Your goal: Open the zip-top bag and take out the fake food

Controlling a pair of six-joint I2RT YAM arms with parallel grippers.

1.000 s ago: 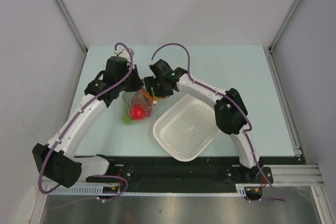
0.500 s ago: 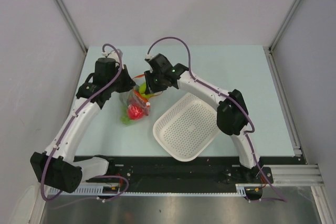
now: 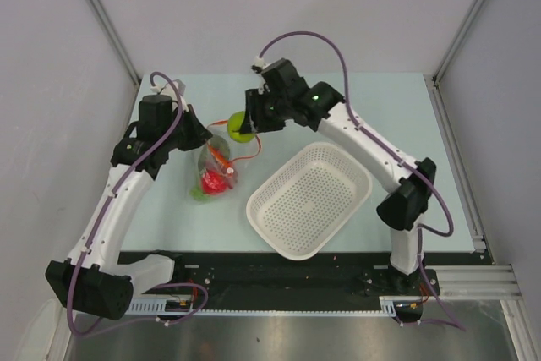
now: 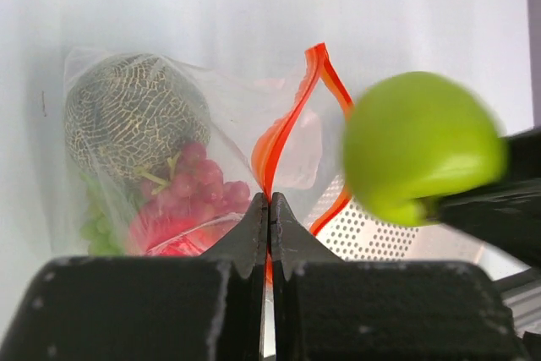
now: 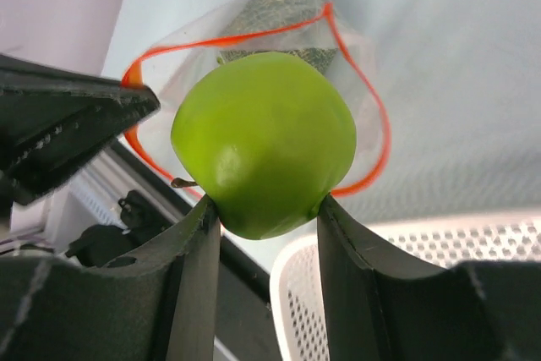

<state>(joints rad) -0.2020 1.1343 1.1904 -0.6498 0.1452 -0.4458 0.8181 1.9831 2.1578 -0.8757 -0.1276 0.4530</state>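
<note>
The zip-top bag (image 3: 215,166) lies on the table, its orange-red zip strip (image 4: 287,124) gaping open. My left gripper (image 4: 270,200) is shut on that strip at the mouth's edge. Inside the bag I see a netted green ball (image 4: 135,116), a dark-red grape bunch (image 4: 190,188) and something red (image 3: 213,181). My right gripper (image 5: 266,205) is shut on a green apple (image 5: 264,141), one piece of the fake food. It holds the apple in the air just above and beyond the bag's mouth (image 3: 239,127).
A white perforated basket (image 3: 313,200) sits on the table just right of the bag, below the right arm. The left gripper's dark body (image 5: 76,116) is close beside the apple. Grey walls enclose the table on three sides.
The right gripper has closed on the green apple and lifted it out of the bag, up and toward the back. The left arm has shifted left, still holding the bag's mouth.
</note>
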